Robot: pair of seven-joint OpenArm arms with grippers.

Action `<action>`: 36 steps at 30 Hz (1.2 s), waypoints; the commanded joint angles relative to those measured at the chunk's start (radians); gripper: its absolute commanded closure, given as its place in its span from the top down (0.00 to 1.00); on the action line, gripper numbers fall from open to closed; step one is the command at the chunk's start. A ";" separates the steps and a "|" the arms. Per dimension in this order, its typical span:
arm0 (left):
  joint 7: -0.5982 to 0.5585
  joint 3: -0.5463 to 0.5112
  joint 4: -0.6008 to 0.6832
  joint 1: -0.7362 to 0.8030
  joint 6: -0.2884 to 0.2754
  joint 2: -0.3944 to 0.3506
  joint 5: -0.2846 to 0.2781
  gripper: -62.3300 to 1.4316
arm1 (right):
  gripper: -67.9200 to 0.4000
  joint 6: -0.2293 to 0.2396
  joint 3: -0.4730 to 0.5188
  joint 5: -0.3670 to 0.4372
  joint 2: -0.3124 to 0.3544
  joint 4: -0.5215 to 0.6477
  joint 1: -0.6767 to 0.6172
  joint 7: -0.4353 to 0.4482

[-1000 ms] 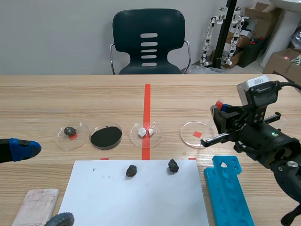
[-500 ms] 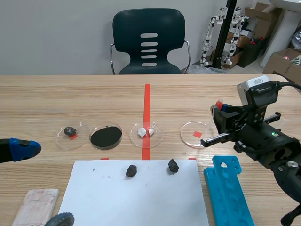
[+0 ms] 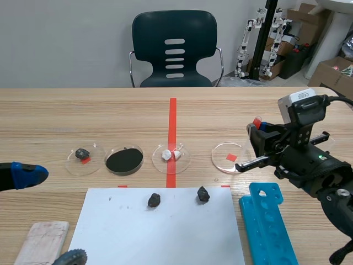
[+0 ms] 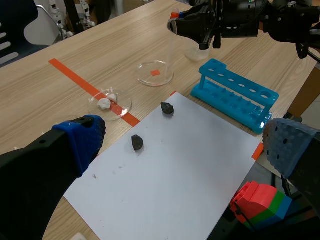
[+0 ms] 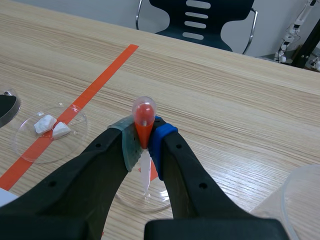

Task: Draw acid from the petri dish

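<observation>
Since the left jaws hang wide apart at the near left, they're out of the way; the dish [image 3: 223, 155] sits right of the centre tape, and the right jaws pinch a pipette [image 5: 143, 117] by its red bulb, tip down over it, ready to dip I'd guess.

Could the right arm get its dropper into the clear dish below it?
Probably yes: the right gripper holds the dropper tip-down over the dish, with nothing visible between them.
</observation>
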 commanded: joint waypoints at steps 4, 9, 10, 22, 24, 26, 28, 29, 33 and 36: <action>-0.016 0.007 0.016 0.005 -0.004 -0.003 -0.013 1.00 | 0.07 -0.003 0.001 0.008 0.000 0.014 0.020 0.018; -0.016 0.007 0.016 0.005 -0.004 -0.003 -0.013 1.00 | 0.08 -0.003 0.001 0.008 0.000 0.014 0.020 0.018; -0.016 0.007 0.016 0.005 -0.004 -0.003 -0.013 1.00 | 0.08 -0.003 0.001 0.008 0.000 0.014 0.020 0.018; -0.016 0.007 0.016 0.005 -0.004 -0.003 -0.013 1.00 | 0.10 -0.003 0.001 0.008 0.000 0.014 0.019 0.018; -0.016 0.007 0.016 0.005 -0.004 -0.003 -0.013 1.00 | 0.11 -0.003 0.001 0.008 0.000 0.014 0.019 0.018; -0.016 0.007 0.016 0.005 -0.004 -0.003 -0.013 1.00 | 0.11 -0.003 0.001 0.009 0.000 0.014 0.019 0.018; -0.016 0.007 0.016 0.005 -0.004 -0.003 -0.013 1.00 | 0.11 -0.003 0.001 0.009 0.000 0.013 0.019 0.018; -0.016 0.007 0.016 0.005 -0.004 -0.003 -0.013 1.00 | 0.11 -0.003 0.001 0.009 0.000 0.013 0.019 0.018; -0.016 0.007 0.016 0.005 -0.004 -0.003 -0.013 1.00 | 0.12 -0.003 0.001 0.009 0.000 0.013 0.019 0.018; -0.016 0.007 0.016 0.005 -0.004 -0.003 -0.013 1.00 | 0.12 -0.003 0.001 0.009 0.000 0.013 0.019 0.018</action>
